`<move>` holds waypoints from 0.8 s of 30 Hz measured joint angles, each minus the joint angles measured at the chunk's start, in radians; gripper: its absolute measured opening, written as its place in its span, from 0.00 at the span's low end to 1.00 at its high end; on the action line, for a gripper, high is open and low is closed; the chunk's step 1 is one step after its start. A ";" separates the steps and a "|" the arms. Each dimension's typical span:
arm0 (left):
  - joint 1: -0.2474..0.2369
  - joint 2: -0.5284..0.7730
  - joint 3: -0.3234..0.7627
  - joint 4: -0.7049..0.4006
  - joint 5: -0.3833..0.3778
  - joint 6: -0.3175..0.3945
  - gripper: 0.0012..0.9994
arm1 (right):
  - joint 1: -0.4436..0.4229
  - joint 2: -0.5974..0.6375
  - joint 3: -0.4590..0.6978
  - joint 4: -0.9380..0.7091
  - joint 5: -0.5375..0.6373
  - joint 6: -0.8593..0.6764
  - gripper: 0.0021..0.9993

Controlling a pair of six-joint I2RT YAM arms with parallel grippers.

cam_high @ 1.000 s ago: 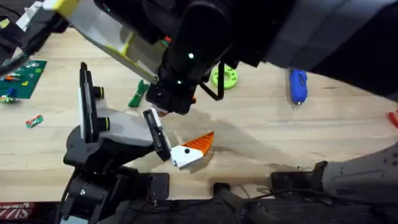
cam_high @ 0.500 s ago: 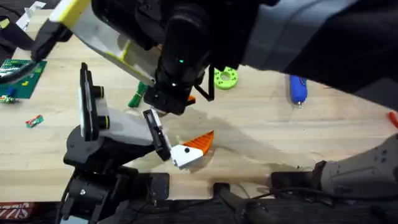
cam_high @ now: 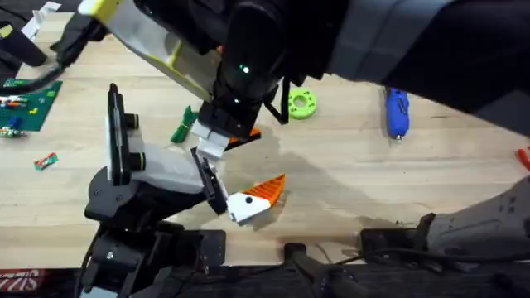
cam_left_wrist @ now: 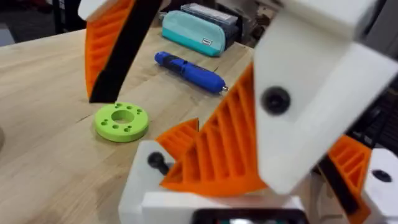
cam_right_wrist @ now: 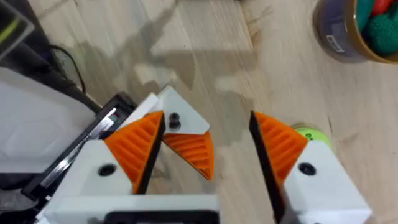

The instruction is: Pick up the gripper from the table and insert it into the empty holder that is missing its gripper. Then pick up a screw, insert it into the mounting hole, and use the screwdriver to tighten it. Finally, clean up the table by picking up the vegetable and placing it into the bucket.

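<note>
Overhead: both arms rise close under the camera as one dark, blurred mass, so the far side of the table [cam_high: 356,182] is cut off and I can't sort out which wrist is which there. The holder [cam_high: 211,178] stands clear on the white-and-black hand assembly. The gripper [cam_high: 258,197] lies flat on the table with its white base right against the holder's lower end; touching or just beside, can't tell. The vegetable [cam_high: 183,126] lies just beyond the holder, half covered by the arm above. The lime ring [cam_high: 299,103] sits farther out from the holder, and the screwdriver [cam_high: 397,114] lies well apart from it, its top end cut off by the arm. In the right wrist view the right gripper [cam_right_wrist: 205,121] is spread wide and holds nothing. The orange gripper [cam_right_wrist: 186,146] lies between its fingers on the side of the holder [cam_right_wrist: 102,127]; height above it is unclear. The bucket [cam_right_wrist: 342,31], with toys inside, is cut off at the frame corner. In the left wrist view the left gripper [cam_left_wrist: 267,155] has its fingers apart, with no object seen in them. A big white-and-orange finger of the other arm blocks the gap. Past it are the ring [cam_left_wrist: 121,121], the screwdriver [cam_left_wrist: 189,67] and a teal pouch [cam_left_wrist: 193,31].
</note>
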 joint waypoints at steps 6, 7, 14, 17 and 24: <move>0.000 0.000 0.000 0.000 0.000 -0.001 0.99 | 0.000 0.000 0.000 0.000 0.010 0.000 0.97; 0.000 0.000 0.000 0.000 0.000 -0.002 0.99 | 0.000 0.000 0.000 0.000 0.012 0.000 0.98; 0.000 0.000 0.000 0.000 0.000 -0.004 0.99 | 0.000 0.000 0.000 0.000 0.015 0.000 0.99; 0.000 0.000 0.000 0.000 0.000 -0.004 0.99 | 0.000 0.000 0.000 0.000 0.015 0.000 1.00; 0.000 0.000 0.000 0.000 0.000 -0.004 0.99 | 0.000 0.000 0.000 0.000 0.015 0.000 1.00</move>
